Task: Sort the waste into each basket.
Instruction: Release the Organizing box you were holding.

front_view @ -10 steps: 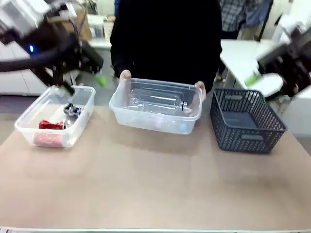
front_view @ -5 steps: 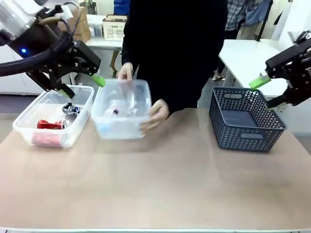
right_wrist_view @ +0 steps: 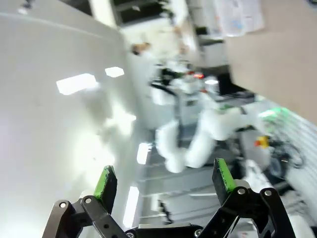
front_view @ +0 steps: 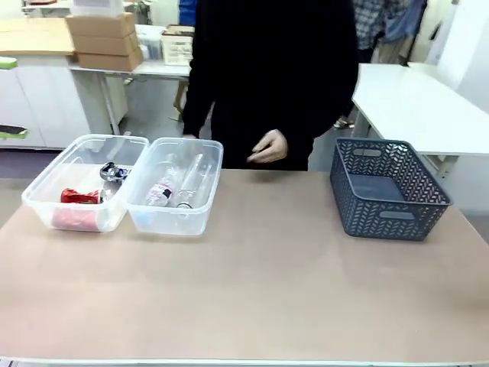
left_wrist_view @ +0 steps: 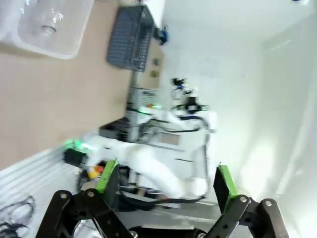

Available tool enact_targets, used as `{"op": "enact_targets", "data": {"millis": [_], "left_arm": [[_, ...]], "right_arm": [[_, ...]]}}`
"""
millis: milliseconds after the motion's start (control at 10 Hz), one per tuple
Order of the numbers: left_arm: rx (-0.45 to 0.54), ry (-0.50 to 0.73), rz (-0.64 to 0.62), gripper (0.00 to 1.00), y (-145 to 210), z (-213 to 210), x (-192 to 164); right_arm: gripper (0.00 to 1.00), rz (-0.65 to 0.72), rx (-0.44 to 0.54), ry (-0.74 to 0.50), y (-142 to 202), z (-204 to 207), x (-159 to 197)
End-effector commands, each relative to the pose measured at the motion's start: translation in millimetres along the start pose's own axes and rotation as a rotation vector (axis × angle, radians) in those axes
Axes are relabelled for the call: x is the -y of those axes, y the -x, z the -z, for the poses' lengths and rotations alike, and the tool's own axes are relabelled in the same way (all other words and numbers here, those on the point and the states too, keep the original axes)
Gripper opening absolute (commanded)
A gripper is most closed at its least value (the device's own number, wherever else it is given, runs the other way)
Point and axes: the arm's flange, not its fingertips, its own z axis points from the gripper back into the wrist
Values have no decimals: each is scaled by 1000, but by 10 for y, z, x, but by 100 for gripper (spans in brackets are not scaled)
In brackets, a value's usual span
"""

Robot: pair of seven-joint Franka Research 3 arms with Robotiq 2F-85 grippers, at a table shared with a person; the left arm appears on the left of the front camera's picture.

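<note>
Two clear baskets stand side by side at the table's left. The left basket (front_view: 46, 200) holds a crushed red can (front_view: 80, 196) and a black-and-silver can (front_view: 113, 172). The basket beside it (front_view: 200, 212) holds clear plastic bottles (front_view: 174, 183); one of its corners (left_wrist_view: 49, 34) also appears in the left wrist view. My left gripper (left_wrist_view: 166, 181) is open and empty, raised high and tilted away from the table. My right gripper (right_wrist_view: 164, 179) is also open and empty, aimed up at the room.
A dark grey lattice basket (front_view: 386, 187) sits at the table's right, also seen as the grey basket (left_wrist_view: 130, 39). A person in black stands at the far side, one hand (front_view: 269, 147) hovering over the table's far edge. Bare tabletop (front_view: 290, 290) spreads across the middle and front.
The person slid the bottle basket left against the can basket and let go. Both arms swung up and out of the front view.
</note>
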Motion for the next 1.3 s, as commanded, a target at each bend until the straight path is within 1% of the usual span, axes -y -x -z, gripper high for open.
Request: {"op": "enact_targets", "data": {"millis": [0,1200], "left_arm": [[-8,-121,129,100,133,250,291],[-8,-121,129,100,133,250,291]], "right_arm": [[100,-81,-28,143,75,157,-49],[100,-81,-28,143,75,157,-49]]}}
